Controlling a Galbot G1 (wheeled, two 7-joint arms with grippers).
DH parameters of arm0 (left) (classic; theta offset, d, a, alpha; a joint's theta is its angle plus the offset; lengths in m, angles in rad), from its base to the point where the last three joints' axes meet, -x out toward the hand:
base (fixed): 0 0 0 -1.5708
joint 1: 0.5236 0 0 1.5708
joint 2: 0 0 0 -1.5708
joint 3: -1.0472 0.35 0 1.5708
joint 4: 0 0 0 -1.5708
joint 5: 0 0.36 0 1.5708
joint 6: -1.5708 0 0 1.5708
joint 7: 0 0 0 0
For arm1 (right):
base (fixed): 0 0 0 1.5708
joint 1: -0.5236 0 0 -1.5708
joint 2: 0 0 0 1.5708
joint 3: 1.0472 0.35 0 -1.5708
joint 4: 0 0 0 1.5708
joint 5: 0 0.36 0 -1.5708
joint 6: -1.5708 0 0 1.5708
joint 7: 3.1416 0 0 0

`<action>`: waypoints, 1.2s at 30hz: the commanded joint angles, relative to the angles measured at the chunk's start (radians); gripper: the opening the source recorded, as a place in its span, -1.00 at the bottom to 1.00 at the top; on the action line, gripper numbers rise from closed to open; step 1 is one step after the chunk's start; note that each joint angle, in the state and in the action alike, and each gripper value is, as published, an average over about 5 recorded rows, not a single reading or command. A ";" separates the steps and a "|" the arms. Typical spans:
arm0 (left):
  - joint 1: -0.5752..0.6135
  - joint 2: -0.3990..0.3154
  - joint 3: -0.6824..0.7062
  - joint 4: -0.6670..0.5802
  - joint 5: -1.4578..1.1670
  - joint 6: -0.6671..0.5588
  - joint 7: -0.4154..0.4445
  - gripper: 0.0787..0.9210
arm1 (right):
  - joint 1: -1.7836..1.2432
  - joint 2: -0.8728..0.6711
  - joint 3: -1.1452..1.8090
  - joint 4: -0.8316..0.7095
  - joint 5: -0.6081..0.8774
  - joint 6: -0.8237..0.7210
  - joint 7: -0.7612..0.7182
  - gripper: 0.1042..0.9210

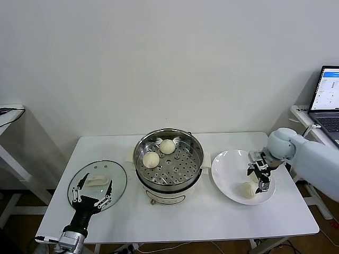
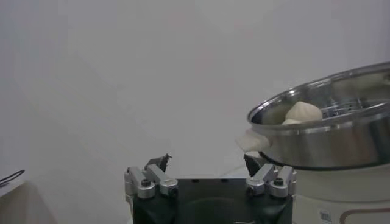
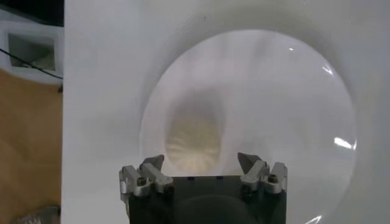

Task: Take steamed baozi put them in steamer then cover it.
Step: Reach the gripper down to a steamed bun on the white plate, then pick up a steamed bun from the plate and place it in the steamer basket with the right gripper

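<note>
Bun (image 1: 247, 189): on plate (image 1: 225, 164), just below the spread-jawed right gripper (image 1: 259, 177) (left gripper (image 1: 91, 191) idle, also spread, over lid (image 1: 117, 174)).

White right arm (image 1: 312, 156), black silver-screwed end effector (image 1: 259, 174).

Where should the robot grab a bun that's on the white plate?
Probably from straight above, pinching the baozi across its round sides. It shares the shallow plate with another bun, but nothing blocks the fingers. The right gripper, open, already hangs over it.
</note>
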 commanded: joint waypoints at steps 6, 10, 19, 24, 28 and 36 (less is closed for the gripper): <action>-0.002 -0.001 -0.002 0.005 0.001 0.001 0.000 0.77 | -0.111 0.046 0.094 -0.048 -0.075 0.020 0.012 0.76; -0.001 0.000 -0.003 0.004 0.001 0.002 -0.001 0.77 | -0.122 0.047 0.108 -0.048 -0.083 0.021 0.004 0.76; -0.002 0.003 -0.005 0.005 0.001 0.002 -0.001 0.77 | -0.129 0.046 0.117 -0.050 -0.092 0.020 -0.005 0.65; -0.003 0.003 -0.003 0.005 0.001 0.002 -0.001 0.77 | -0.128 0.048 0.122 -0.050 -0.090 0.020 -0.002 0.36; -0.003 0.003 -0.003 0.006 0.001 0.002 -0.001 0.77 | -0.117 0.041 0.123 -0.041 -0.078 0.019 -0.005 0.23; 0.000 0.003 -0.005 -0.003 0.001 0.003 -0.001 0.77 | 0.099 -0.021 0.003 0.005 0.075 0.002 -0.016 0.17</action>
